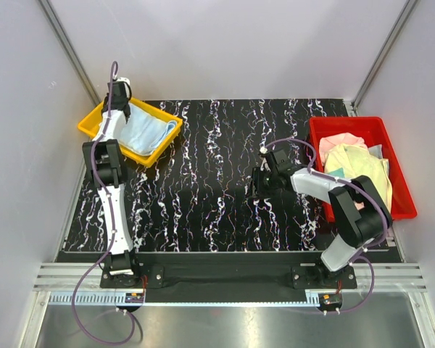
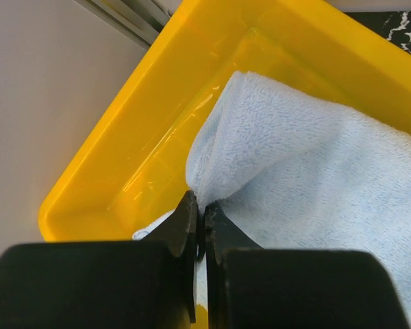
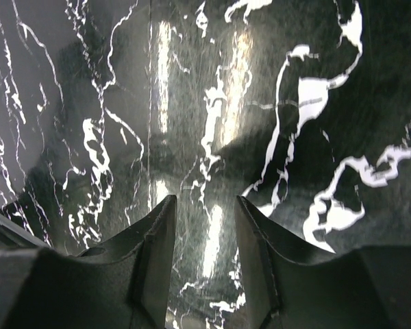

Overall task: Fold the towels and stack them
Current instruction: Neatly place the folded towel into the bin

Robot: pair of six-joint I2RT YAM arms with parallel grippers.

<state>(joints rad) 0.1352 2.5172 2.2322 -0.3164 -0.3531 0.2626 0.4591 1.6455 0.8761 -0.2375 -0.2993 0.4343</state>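
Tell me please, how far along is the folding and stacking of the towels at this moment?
Done: one light blue terry towel looks folded inside the yellow plastic tray. In hand: the left gripper is shut on a fold of it, while the right gripper hangs open and empty over the black marbled table. Left: the pale yellow and pink towels lie crumpled in the red plastic tray.

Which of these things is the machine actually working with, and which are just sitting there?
Part of the job: light blue towel, pinched by the left gripper; pale yellow towel; pink towel.
Just there: yellow tray, red tray, black marbled table.
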